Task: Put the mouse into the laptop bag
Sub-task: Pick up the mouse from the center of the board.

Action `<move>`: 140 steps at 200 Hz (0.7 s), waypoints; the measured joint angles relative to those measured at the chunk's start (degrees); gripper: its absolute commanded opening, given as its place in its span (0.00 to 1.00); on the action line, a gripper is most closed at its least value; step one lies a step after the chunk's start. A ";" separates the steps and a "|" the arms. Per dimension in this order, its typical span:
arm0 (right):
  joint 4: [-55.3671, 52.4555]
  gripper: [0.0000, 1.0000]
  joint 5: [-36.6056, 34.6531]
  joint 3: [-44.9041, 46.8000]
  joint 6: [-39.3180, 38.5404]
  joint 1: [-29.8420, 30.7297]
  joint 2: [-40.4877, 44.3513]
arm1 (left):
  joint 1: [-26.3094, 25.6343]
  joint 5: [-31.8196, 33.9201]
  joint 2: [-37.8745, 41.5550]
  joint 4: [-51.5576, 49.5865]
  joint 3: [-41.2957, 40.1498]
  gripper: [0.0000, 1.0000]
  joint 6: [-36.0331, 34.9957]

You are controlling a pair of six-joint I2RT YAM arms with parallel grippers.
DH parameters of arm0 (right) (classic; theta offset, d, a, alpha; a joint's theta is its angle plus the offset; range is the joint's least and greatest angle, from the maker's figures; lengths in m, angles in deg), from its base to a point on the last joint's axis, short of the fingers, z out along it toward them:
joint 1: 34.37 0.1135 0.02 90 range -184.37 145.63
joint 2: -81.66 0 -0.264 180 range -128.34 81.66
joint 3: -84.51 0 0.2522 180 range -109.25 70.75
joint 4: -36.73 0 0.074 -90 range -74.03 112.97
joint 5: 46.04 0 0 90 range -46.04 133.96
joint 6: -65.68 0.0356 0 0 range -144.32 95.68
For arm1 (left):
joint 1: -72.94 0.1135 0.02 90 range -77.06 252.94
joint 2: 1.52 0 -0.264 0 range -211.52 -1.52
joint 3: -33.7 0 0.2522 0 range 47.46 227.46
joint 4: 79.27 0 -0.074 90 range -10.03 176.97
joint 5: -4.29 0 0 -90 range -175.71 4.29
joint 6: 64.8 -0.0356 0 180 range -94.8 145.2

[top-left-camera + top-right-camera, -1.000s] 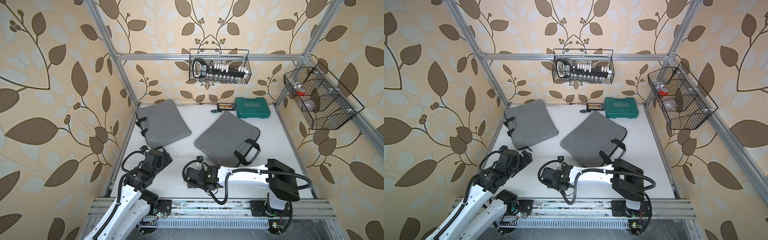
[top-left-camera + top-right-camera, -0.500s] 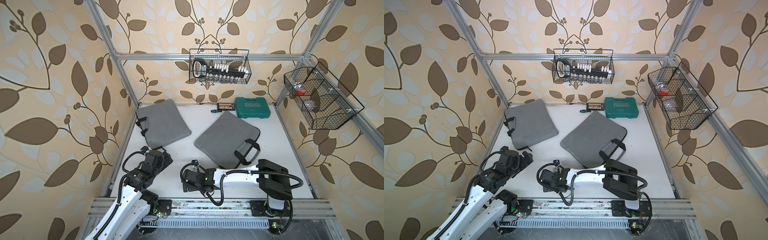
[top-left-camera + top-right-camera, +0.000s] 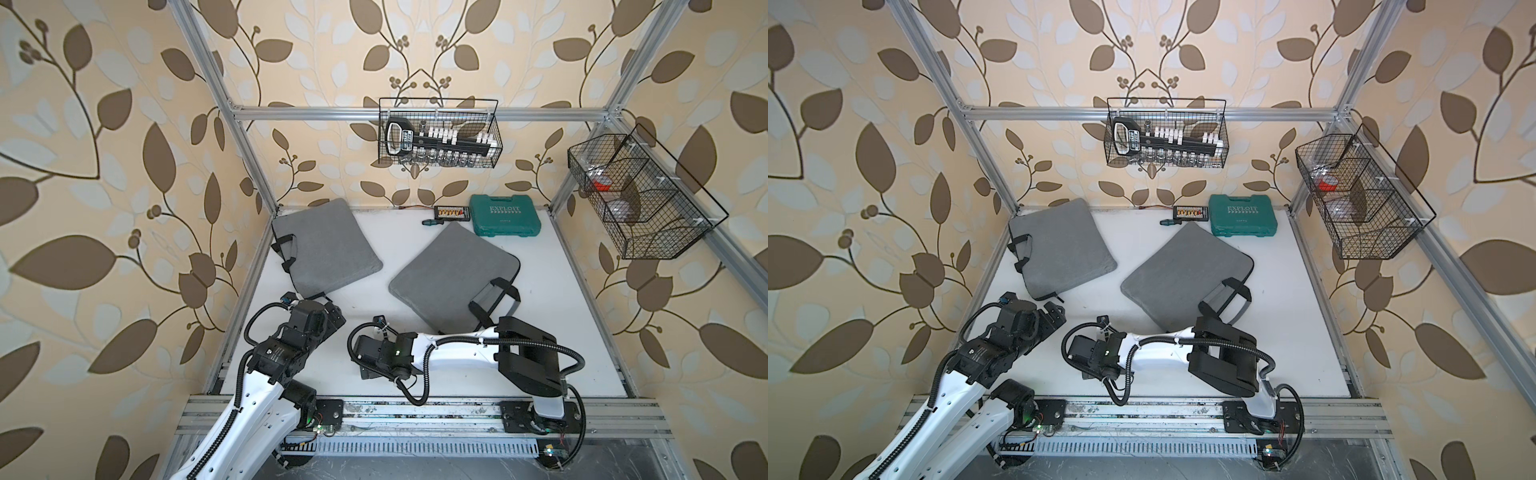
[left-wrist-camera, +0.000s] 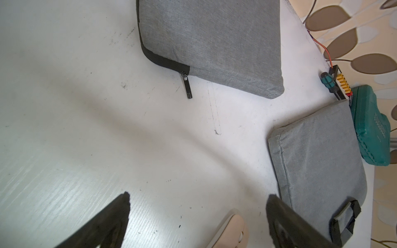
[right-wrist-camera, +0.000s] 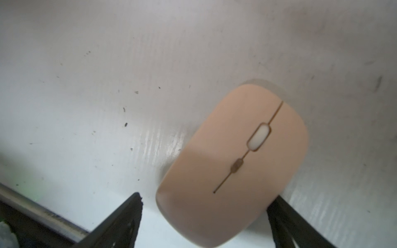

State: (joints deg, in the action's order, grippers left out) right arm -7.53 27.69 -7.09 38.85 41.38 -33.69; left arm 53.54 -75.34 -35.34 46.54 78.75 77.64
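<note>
— Table (image 3: 561, 291) first: what did you have on it?

— Two grey laptop bags lay toward the back, the left bag (image 3: 328, 245) by the wall and the middle bag (image 3: 453, 274) beside it. You could not tell whether either was open.

— And your arms?

— Your left gripper (image 4: 197, 195) hung with its fingers spread wide, holding nothing. Your right gripper (image 5: 206, 197) sat low near the front. Its fingers stood apart astride the mouse (image 5: 232, 163), one touching its side and the other just clear.

— So the mouse was not gripped?

— I judged it lay flat on the table. You needed to centre it, then squeeze low across its narrow sides, because that rounded shell could slip out.

— Smallest thing?

— The left bag's zipper pull (image 4: 187, 85), lying at the corner.
</note>
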 measured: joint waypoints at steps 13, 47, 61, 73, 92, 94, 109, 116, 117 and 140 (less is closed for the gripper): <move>-2.25 0.93 -1.68 -1.66 0.04 0.39 -1.25 | 0.02 0.00 0.00 0.00 0.00 0.99 0.00; -3.91 0.99 -4.57 -3.17 0.15 0.39 -2.78 | 0.57 0.42 0.44 -0.48 0.00 0.99 0.52; -3.56 0.99 -4.74 -3.17 0.00 0.15 -2.84 | 1.68 0.68 1.14 -1.29 0.00 0.99 1.14; -2.86 0.98 -4.72 -3.13 -0.02 -0.33 -2.86 | 2.80 0.63 1.75 -2.03 0.13 0.99 1.55; -0.50 0.94 -4.98 -2.14 -0.24 -1.62 -2.54 | 3.76 0.37 1.36 -2.78 1.44 0.99 1.66; -0.28 0.94 -5.01 -1.97 -0.24 -1.70 -2.45 | 3.76 0.35 1.27 -2.80 1.66 0.99 1.66; 2.23 0.93 -5.29 0.46 -0.22 -2.36 -1.07 | 3.76 -0.04 1.09 -2.82 2.75 0.99 1.68; 3.10 0.93 -5.42 1.77 -0.20 -2.51 -0.26 | 3.76 -0.17 1.16 -2.78 2.93 0.99 1.68; 3.19 0.93 -5.42 1.90 -0.20 -2.51 -0.17 | 3.76 -0.20 1.16 -2.78 2.93 0.99 1.66; 4.63 0.93 -6.34 6.05 0.07 -2.49 2.43 | 3.76 -1.22 1.49 -2.82 2.93 0.99 1.62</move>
State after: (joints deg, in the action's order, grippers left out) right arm -2.90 21.35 -1.04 38.92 38.88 -31.26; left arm 57.30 -76.57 -33.86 43.72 81.67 79.26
